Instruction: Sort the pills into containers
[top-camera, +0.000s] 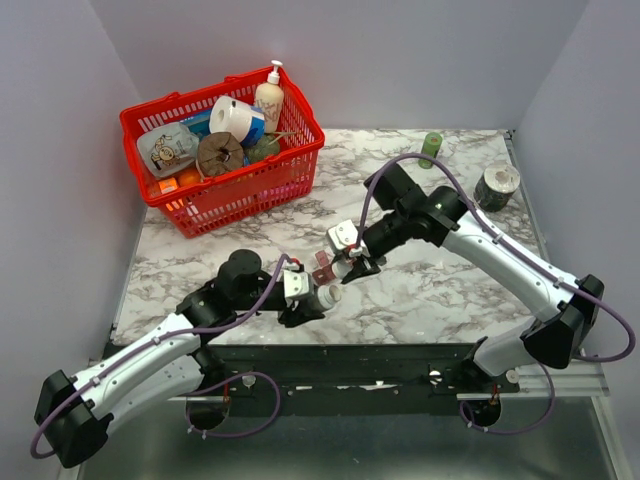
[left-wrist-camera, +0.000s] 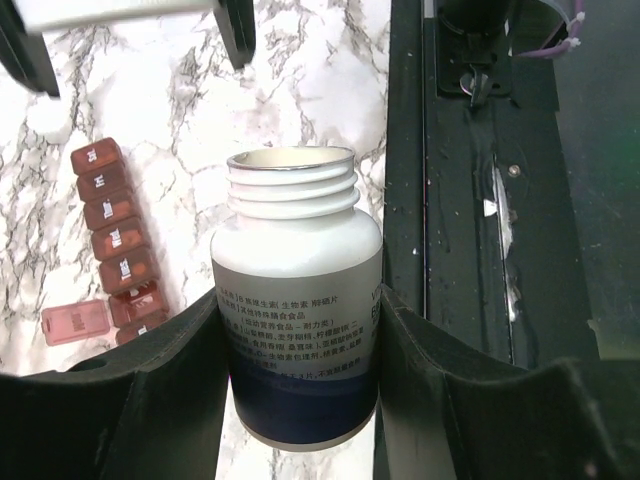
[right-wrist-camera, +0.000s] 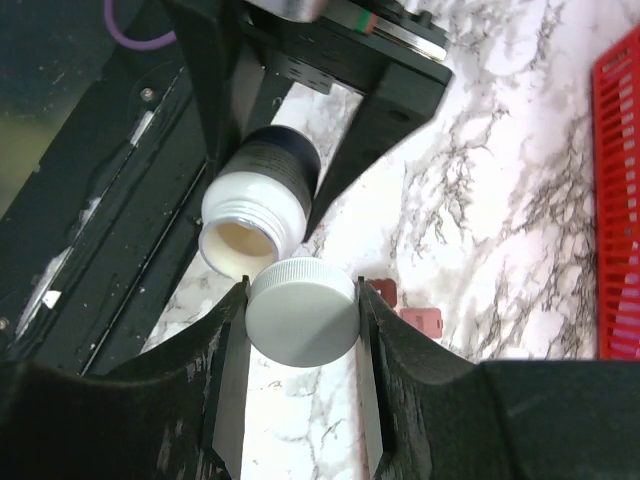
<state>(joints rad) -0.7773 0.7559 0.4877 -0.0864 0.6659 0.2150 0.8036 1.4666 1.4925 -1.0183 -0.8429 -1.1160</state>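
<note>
Gripping the pill bottle (left-wrist-camera: 295, 250) around its labelled waist, the left hand (left-wrist-camera: 300, 300) has both fingers pressed flat to the sides. This leaves the threaded mouth bare and free to pour. In the top view the bottle lies tipped well over, with its mouth turned toward the other arm, well above the worktop (top-camera: 420, 290).

The right hand (right-wrist-camera: 300, 300) is clamped on the white cap (right-wrist-camera: 300, 330), which sits just beside the open mouth and apart from it. Judging from that, the unscrewing is done and the cap is being kept out of the way.

The containers (left-wrist-camera: 115, 240), a dark red strip of small square compartments, lie on the marble just beyond the bottle, between the two hands. One lid at the near end of the strip stands flipped open, probably to take the first pour. Orange flecks show through the closed lids, but I cannot tell whether they are pills or print.

Farther out, the red basket (top-camera: 225, 150) of oddments and a green bottle (top-camera: 431, 148) sit near the back wall, well apart from the work.
</note>
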